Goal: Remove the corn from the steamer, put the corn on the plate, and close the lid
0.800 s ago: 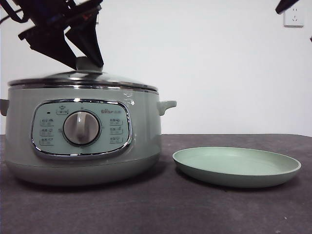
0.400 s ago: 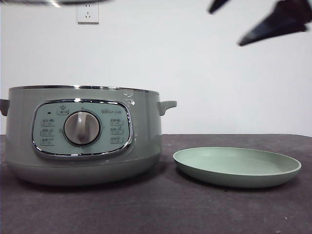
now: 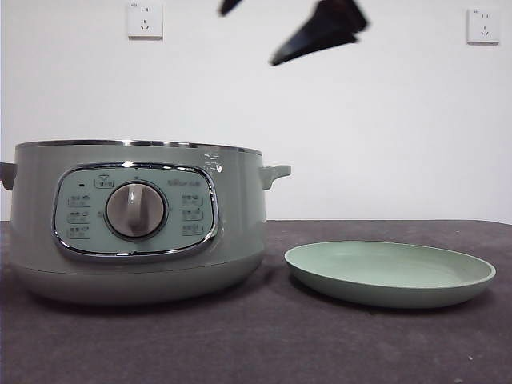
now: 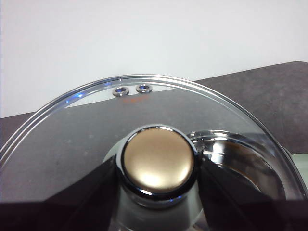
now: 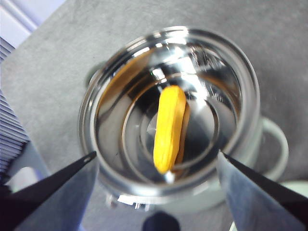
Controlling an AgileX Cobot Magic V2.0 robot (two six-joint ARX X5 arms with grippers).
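The steamer [image 3: 136, 220] stands lidless at the table's left, and the plate [image 3: 390, 274] lies bare to its right. From above, the right wrist view shows the corn [image 5: 169, 127] lying on the shiny floor of the steamer [image 5: 168, 120]. My right gripper [image 5: 156, 155] hangs open high above the pot; in the front view this right gripper [image 3: 248, 38] is near the top centre. My left gripper [image 4: 158, 168] is shut on the knob of the lid [image 4: 91, 125], holding it up in the air, out of the front view.
Two wall sockets [image 3: 145, 19] sit on the white wall behind. The dark table [image 3: 264, 344] runs in front of the pot and the plate. A side handle [image 3: 274, 172] sticks out of the pot toward the plate.
The left gripper lifted the lid off the steamer and out of the front view. The right gripper came in from the upper right and moved left to above the pot.
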